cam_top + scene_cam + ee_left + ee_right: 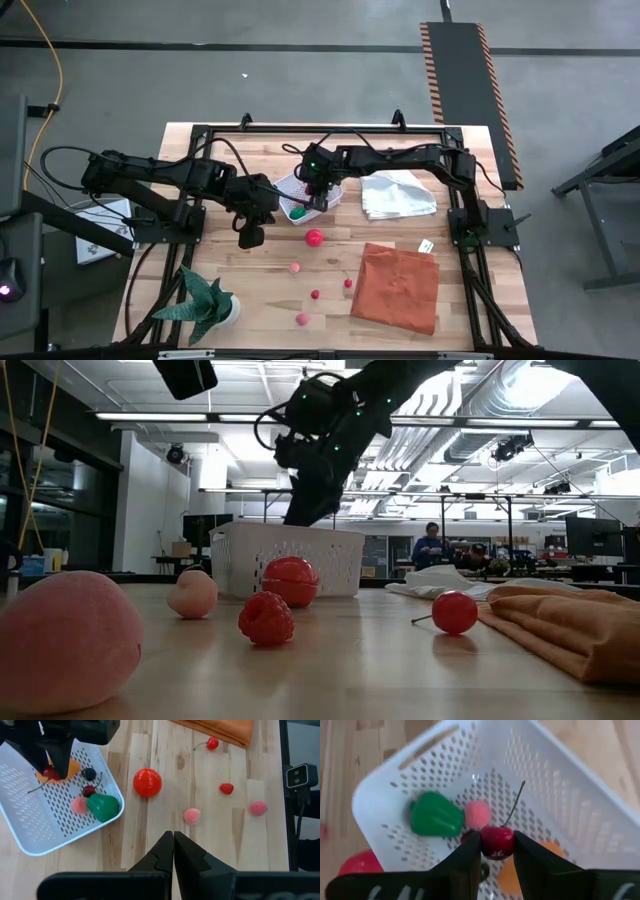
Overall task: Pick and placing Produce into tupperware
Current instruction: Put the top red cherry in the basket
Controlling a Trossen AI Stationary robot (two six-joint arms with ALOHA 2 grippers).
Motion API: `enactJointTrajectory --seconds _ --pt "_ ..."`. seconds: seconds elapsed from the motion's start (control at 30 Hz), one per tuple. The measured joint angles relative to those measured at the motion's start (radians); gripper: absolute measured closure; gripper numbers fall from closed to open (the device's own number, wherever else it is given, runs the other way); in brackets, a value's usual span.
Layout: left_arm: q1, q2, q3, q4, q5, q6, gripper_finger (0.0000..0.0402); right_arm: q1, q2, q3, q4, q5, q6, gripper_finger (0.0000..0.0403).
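The white perforated tupperware [296, 186] sits on the table left of centre. It holds a green pepper [435, 815], a pink ball [479, 814], an orange piece [509, 876] and dark berries [89, 773]. My right gripper [497, 851] reaches down into the tub, shut on a red cherry [497, 841]. My left gripper [173, 842] hangs shut above the table, near the tub's left corner and touching nothing. Loose produce lies on the wood: a red ball [314, 238], a pink ball [295, 267], a raspberry [315, 294], a cherry [348, 284] and another pink ball [302, 319]. My right gripper pinches the cherry's round body [496, 836] between its two fingertips. The thin green stem [516, 802] sticks out free, away from the fingers. The fingers slant down into the tub from the table's right side. I cannot tell whether the cherry touches the tub's floor.
An orange cloth [397, 285] lies at the near right and a white cloth [398, 193] to the right of the tub. A green spiky potted plant [205, 303] stands at the near left. Black frame rails [300, 128] run around the table's edges.
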Motion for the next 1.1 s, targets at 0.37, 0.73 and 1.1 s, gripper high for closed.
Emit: enactJointTrajectory --seconds 0.37,0.73,1.1 --pt "0.000 0.000 0.000 0.000 0.000 0.000 0.0399 -0.010 0.032 0.000 0.012 -0.021 0.031 0.0318" --pt "0.000 0.000 0.000 0.002 0.000 0.000 0.0399 -0.010 0.033 0.000 0.008 -0.021 0.031 0.0318" --pt "0.000 0.000 0.000 0.002 0.000 0.000 0.0399 -0.010 0.033 0.000 0.009 -0.025 0.030 0.0281"
